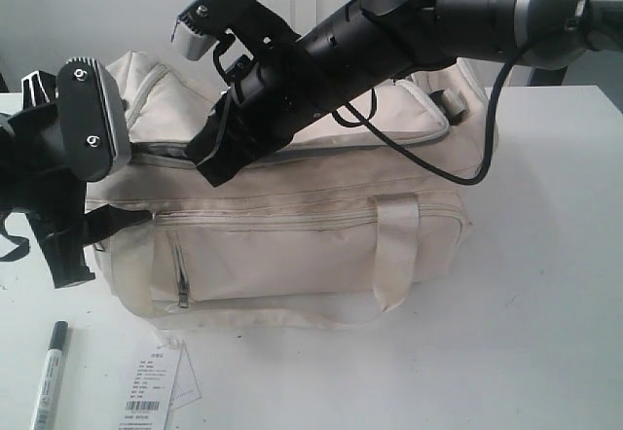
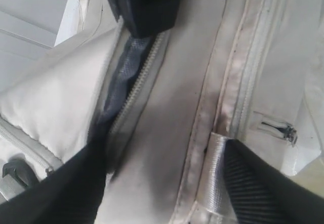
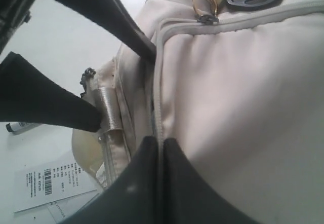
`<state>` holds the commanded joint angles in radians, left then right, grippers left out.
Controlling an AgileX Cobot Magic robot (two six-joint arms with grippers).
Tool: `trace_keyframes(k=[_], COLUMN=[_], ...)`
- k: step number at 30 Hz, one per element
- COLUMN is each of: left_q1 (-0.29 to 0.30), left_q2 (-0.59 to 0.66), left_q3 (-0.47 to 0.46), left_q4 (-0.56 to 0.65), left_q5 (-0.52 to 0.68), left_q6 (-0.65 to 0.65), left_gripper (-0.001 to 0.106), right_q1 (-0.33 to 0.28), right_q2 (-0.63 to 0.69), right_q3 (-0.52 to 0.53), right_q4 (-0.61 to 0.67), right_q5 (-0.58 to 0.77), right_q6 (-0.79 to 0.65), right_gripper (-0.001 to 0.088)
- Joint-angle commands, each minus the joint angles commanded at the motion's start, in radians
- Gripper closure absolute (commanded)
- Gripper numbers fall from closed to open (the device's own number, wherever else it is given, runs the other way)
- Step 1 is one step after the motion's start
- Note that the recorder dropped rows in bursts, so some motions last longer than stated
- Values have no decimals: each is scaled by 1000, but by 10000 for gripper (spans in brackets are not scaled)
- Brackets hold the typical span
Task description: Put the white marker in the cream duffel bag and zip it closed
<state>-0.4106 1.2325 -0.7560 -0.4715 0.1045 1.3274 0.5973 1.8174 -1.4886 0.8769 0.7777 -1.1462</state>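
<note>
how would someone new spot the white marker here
Find the cream duffel bag filling the middle of the white table. The white marker lies on the table off its front left corner, beside a barcoded paper tag. Unlike the flat tag, it is a slim barrel with a black cap.

bag top: both arms crowd over the cream duffel bag (image 1: 292, 226), right hand (image 1: 209, 162) at its zip line | opening: narrow slit, partly unzipped | front left counter (image 1: 545, 333): white marker (image 1: 49, 376) and paper tag (image 1: 156, 386) | right counter: bare, free passage
</note>
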Motion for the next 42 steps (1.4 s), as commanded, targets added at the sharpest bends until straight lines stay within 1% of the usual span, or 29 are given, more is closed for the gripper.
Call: trace_keyframes(k=[2, 5, 7, 9, 11, 19, 25, 28, 36, 42], left_q1=[0, 0, 0, 0, 0, 0, 0, 0, 0, 0], left_q2=[6, 14, 14, 14, 14, 14, 14, 14, 14, 14], left_q3=[0, 0, 0, 0, 0, 0, 0, 0, 0, 0], left_q4=[0, 0, 0, 0, 0, 0, 0, 0, 0, 0], left_q5=[2, 9, 22, 22, 20, 9, 9, 1, -2, -2], left_q6=[0, 0, 0, -33, -58, -76, -80, -106, -109, -109], left_gripper=[542, 778, 915, 1050, 1053, 1053, 1053, 1053, 1053, 1053], right_q1=[0, 0, 0, 0, 0, 0, -2, -2, -4, -4], right_q2=[0, 0, 0, 0, 0, 0, 0, 0, -2, -8], right_q3=[0, 0, 0, 0, 0, -7, -52, -67, -116, -118], right_q4=[0, 0, 0, 0, 0, 0, -6, -6, -16, -17], right_q5=[-3, -3, -5, -14, -27, -112, -228, -288, -381, -484], right_q6=[0, 0, 0, 4, 22, 29, 29, 29, 31, 31], right_gripper=[868, 868, 868, 868, 868, 868, 868, 868, 868, 868])
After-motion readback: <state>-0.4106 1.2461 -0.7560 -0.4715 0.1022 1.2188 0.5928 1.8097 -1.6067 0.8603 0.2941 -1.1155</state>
